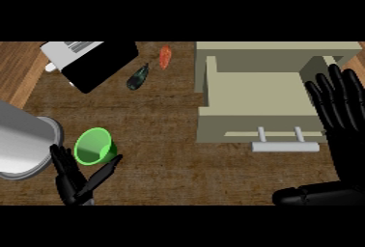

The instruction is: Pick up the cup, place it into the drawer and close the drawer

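A green cup (94,145) lies tipped on the wooden counter at the lower left, its mouth facing left. My left hand (77,179) sits just below it, fingers spread and straight, tips close to the cup's rim but not curled round it. The beige drawer (257,99) stands pulled open at the right, its inside bare, with a pale bar handle (285,146) on its front. My right hand (345,116) is held up flat along the drawer's right side, fingers straight and pointing away from me.
A grey container (21,144) crosses the left edge. At the back left lies a black-and-white appliance (92,60). A dark green vegetable (137,77) and an orange one (164,56) lie behind the cup.
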Robot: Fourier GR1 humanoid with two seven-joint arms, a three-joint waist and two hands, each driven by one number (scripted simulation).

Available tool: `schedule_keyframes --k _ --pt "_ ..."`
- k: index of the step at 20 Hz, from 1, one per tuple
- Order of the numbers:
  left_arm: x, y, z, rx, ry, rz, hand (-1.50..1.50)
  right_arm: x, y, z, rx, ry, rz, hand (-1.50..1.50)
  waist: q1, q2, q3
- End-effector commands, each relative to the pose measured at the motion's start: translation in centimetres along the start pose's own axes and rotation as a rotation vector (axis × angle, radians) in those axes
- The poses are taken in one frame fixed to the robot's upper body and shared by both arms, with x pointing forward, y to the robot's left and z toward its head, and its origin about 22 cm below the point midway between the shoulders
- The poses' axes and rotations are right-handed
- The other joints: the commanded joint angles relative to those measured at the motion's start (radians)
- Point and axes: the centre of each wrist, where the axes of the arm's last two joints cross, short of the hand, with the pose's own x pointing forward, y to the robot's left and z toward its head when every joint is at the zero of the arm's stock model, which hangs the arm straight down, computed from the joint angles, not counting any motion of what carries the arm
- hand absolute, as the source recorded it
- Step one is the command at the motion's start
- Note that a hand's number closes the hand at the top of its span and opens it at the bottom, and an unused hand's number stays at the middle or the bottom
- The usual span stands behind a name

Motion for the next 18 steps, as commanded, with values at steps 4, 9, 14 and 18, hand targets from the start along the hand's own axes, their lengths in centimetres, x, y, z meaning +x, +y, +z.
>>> schedule_keyframes --k 4,9,14,18 --pt "-1.7 -0.5 -0.9 -0.024 -0.02 0.039 -1.5 0.0 0.4 1.1 -0.011 -0.016 -0.002 -1.5 -0.003 0.0 0.0" --pt "-0.9 -2.5 -1.4 -0.02 -0.012 0.076 -1.5 -1.0 0.9 2.0 0.008 0.004 -0.002 -1.5 -0.003 0.0 0.0" --pt "-3.4 -0.4 -0.2 -0.016 -0.001 0.124 -1.5 -0.2 0.6 -0.6 0.017 -0.007 -0.014 -1.5 -0.003 0.001 -0.001" --pt "-2.8 0.0 -2.9 -0.043 0.001 0.191 -1.5 -1.3 1.4 -0.6 0.01 -0.002 -0.01 -1.5 -0.003 0.002 -0.001"
